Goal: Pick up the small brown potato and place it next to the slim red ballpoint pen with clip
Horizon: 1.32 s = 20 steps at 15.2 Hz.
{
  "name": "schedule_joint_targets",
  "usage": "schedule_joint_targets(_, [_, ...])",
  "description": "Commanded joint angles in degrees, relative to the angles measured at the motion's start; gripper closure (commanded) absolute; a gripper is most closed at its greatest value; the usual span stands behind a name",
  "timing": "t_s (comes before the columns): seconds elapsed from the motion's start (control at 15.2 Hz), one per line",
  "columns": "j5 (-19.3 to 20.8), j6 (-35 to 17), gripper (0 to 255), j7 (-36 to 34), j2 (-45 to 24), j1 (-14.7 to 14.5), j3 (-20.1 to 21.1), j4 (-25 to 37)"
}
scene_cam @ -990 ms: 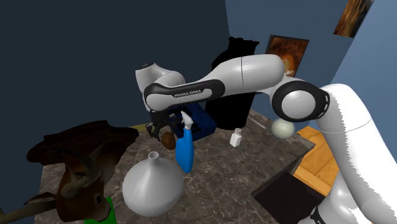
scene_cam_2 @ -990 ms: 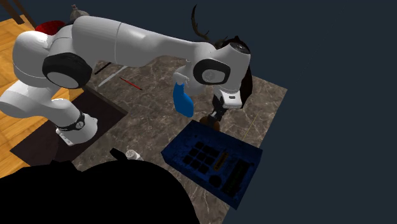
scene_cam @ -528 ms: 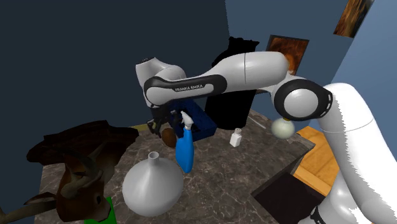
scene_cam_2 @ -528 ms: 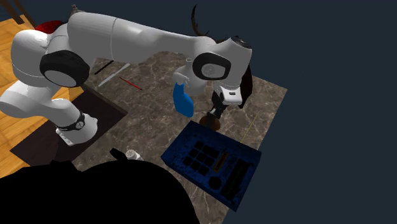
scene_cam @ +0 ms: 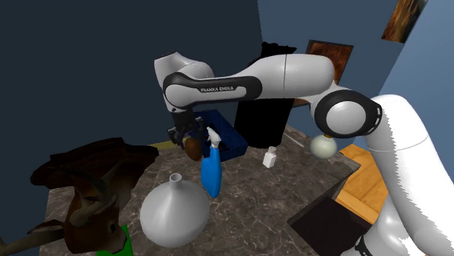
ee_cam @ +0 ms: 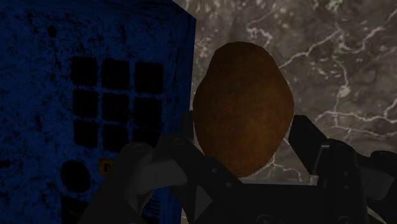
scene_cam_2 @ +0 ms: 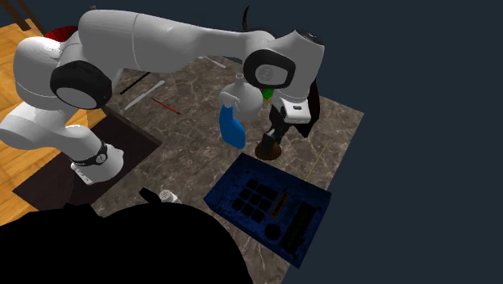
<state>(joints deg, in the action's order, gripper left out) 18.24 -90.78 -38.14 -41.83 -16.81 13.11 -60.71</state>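
We found the brown potato [ee_cam: 242, 108] pinched between the two fingers of the claw [ee_cam: 245, 143]. It hung just over the marble worktop [scene_cam_2: 193, 165], beside the dark blue tray [scene_cam_2: 270, 206] and near the blue spray bottle [scene_cam_2: 232, 127]. We judged the pick-up done and the carry still to do: the red pen [scene_cam_2: 167, 106] lay well apart, beyond the bottle towards the stand.

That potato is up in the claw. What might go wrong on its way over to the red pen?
1. The potato is rounded and clasped between just two fingers of the gripper, so it might slip out.
2. The blue spray bottle stands close beside it, between it and the red pen, so a low sideways swing may knock the bottle over.
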Motion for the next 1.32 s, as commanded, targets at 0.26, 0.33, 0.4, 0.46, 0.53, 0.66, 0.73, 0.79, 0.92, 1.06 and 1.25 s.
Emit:
schedule_joint_targets(0.26, [-0.06,4.94,255,1.01,-0.25,-0.68,-0.06,5.33])
schedule_joint_targets(0.33, [-0.05,5.81,255,1.19,-0.42,-0.82,-0.09,6.41])
schedule_joint_targets(0.4, [-0.02,6.71,255,1.39,-0.63,-0.98,-0.12,7.56])
schedule_joint_targets(0.46, [0.01,7.64,255,1.59,-0.89,-1.15,-0.16,8.78])
schedule_joint_targets(0.53, [0.04,8.61,255,1.80,-1.19,-1.34,-0.21,10.09])
schedule_joint_targets(0.66, [0.15,10.68,255,2.26,-1.98,-1.77,-0.34,13.03])
schedule_joint_targets(0.73, [0.18,11.13,255,2.37,-2.18,-1.87,-0.38,13.69])
schedule_joint_targets(0.79, [-0.42,7.92,255,1.09,2.68,-0.86,0.29,5.37])
schedule_joint_targets(0.92, [-1.47,3.62,255,-0.74,9.85,0.43,1.32,-6.42])
schedule_joint_targets(1.06, [-2.53,0.51,255,-2.12,15.67,1.22,2.11,-15.52])
schedule_joint_targets(1.25, [-4.21,-2.97,255,-3.71,23.19,1.82,3.06,-26.59])
